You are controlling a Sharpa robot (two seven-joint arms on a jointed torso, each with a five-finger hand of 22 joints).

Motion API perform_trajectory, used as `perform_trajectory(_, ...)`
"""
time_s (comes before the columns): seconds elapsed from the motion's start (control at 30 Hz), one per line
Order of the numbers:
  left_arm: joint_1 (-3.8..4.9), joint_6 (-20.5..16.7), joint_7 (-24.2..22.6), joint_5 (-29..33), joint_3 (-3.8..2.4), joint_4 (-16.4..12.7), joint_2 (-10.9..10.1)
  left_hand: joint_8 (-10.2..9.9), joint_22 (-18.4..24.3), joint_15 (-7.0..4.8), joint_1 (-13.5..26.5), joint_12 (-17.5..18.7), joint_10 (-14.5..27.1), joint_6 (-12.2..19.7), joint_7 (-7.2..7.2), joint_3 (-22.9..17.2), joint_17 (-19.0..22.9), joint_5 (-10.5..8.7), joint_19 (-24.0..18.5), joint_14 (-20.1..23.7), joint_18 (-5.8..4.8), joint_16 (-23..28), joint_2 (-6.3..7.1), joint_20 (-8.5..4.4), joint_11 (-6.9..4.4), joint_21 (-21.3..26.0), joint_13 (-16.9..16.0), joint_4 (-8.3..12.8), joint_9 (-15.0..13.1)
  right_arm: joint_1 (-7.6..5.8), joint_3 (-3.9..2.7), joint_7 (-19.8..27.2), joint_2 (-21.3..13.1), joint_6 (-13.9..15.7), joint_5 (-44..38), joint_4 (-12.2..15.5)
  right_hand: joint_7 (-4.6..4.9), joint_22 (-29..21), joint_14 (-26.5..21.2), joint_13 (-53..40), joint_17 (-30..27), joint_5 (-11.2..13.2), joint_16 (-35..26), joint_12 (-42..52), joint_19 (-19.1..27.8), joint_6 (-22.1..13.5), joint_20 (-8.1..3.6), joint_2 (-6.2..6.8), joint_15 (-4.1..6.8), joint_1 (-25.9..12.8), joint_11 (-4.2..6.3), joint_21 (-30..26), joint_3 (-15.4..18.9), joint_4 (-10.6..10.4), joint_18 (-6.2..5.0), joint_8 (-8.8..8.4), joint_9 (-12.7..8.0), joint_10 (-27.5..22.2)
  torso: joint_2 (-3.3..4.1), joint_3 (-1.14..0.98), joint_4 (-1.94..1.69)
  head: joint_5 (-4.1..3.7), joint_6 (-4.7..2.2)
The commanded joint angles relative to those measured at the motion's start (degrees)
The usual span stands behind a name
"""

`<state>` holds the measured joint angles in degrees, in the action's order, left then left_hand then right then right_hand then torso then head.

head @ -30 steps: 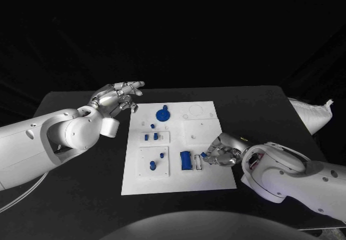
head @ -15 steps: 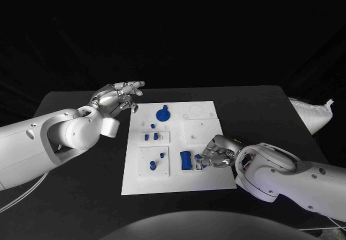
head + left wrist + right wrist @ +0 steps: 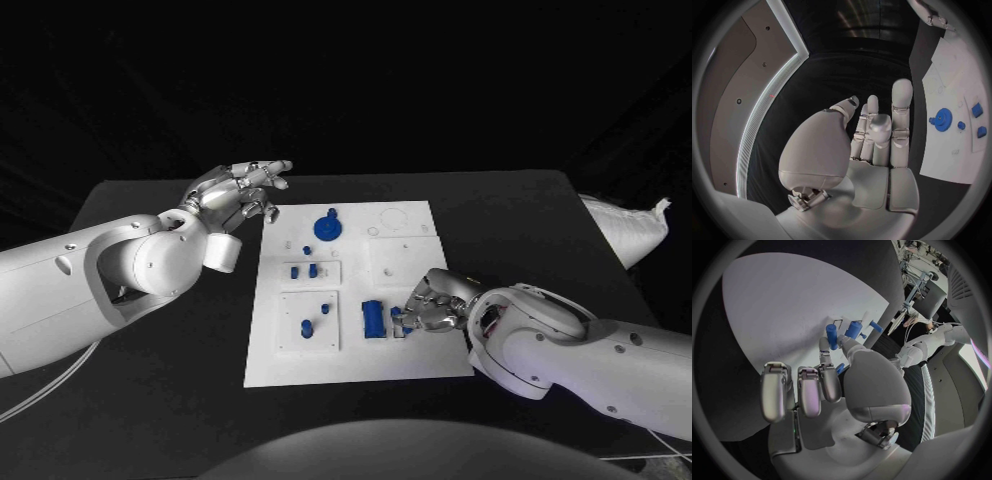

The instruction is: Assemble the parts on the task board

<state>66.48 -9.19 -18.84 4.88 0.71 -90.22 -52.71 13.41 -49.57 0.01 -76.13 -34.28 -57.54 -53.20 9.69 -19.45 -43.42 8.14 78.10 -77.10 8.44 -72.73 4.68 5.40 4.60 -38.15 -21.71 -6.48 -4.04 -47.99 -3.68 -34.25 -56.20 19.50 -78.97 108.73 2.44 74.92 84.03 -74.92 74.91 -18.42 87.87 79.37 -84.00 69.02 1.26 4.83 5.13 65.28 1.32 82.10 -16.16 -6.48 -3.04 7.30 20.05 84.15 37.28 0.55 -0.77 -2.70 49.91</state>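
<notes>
From the head view, I see my right hand point(image 3: 437, 305) has crept in toward the middle of the task board point(image 3: 358, 295) since a second ago; it now sits at the board's right edge, fingers curled beside a tall blue block point(image 3: 372, 319) that stands in the lower part of the board. A small blue piece point(image 3: 398, 314) shows at its fingertips, but I cannot tell whether it is pinched or merely touched. My left hand point(image 3: 235, 190) hovers where it was, above the counter point(image 3: 159, 400) off the board's far left corner, fingers spread loosely and holding nothing. The blue gear point(image 3: 327, 229) lies near the board's far end, two small blue pegs point(image 3: 302, 272) stand mid-board, and another blue part point(image 3: 306, 328) sits in the lower left recess. No writing is legible on the board.

In the left wrist view, the left hand's fingers rise, one of them bent toward the palm, empty; the gear and pegs lie on the board beyond.

In the right wrist view, the right hand's fingers bend down over the board, the small blue piece showing between the thumb and index fingertips beside the blue block.
</notes>
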Motion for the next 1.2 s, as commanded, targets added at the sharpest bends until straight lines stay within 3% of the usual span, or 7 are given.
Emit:
perform_trajectory(0.03,0.04,0.72,-0.6,-0.13,-0.03,-0.18,0.11,0.22,0.11,-0.13,0.43,-0.3,0.38,0.42,-0.03,-0.12,0.05,0.21,-0.15,0.41,0.9,0.24,-0.23,0.03,0.09,0.32,0.07,-0.17,-0.04,0.15,0.07,-0.28,0.35,-2.07,-1.2,-0.1,0.09,2.84,5.25,-8.46,11.5,-0.03,0.14,-0.63,-1.85,0.38,-0.59,-0.09,0.3,-0.82,0.46,0.18,0.56,-0.13,0.32,0.12,0.09,2.32,0.03,0.01,-0.01,0.01,0.08)
perform_trajectory(0.33,0.04,0.75,-0.54,-0.13,-0.03,-0.11,0.09,0.22,0.11,-0.13,0.43,-0.3,0.38,0.42,-0.03,-0.12,0.05,0.21,-0.15,0.41,0.9,0.24,-0.23,0.03,0.09,0.32,0.07,-0.17,-0.04,0.16,0.07,-0.19,0.6,-3.17,-1.45,-0.06,-0.18,2.89,5.25,-7.97,11.49,0.33,0.13,-1.51,-1.87,0.79,-0.8,-0.05,0.52,-1.77,0.7,0.19,1.72,-0.8,0.33,0.64,0.67,2.18,0.0,-0.02,0.04,-0.05,0.09)
perform_trajectory(0.87,0.04,0.87,-0.5,-0.13,-0.03,0.02,0.12,0.27,0.16,-0.11,0.59,-0.34,0.41,0.46,-0.01,-0.08,0.11,0.19,-0.15,0.43,0.91,0.25,-0.23,0.04,0.12,0.39,0.1,-0.28,-0.03,0.21,0.08,0.1,0.65,-3.29,-1.81,0.61,-1.59,4.26,5.49,-9.55,12.68,-0.5,0.78,0.98,-2.41,2.74,-1.6,-1.94,1.49,-4.12,1.88,1.03,3.86,-3.29,0.63,3.6,3.62,3.28,0.01,-0.05,0.01,-0.04,0.09)
perform_trajectory(1.2,0.04,0.88,-0.5,-0.13,-0.03,0.02,0.14,0.27,0.16,-0.11,0.59,-0.34,0.41,0.46,-0.01,-0.08,0.11,0.19,-0.15,0.43,0.91,0.25,-0.23,0.04,0.12,0.39,0.1,-0.28,-0.03,0.23,0.07,0.2,0.73,-2.63,-2.08,0.4,-1.61,4.34,5.49,-9.56,12.71,-1.91,0.8,0.78,-2.44,2.31,-1.73,-1.5,1.56,-6.33,1.92,1.06,6.3,-5.23,0.64,4.35,4.72,3.32,-0.01,0.02,0.0,-0.03,0.08)
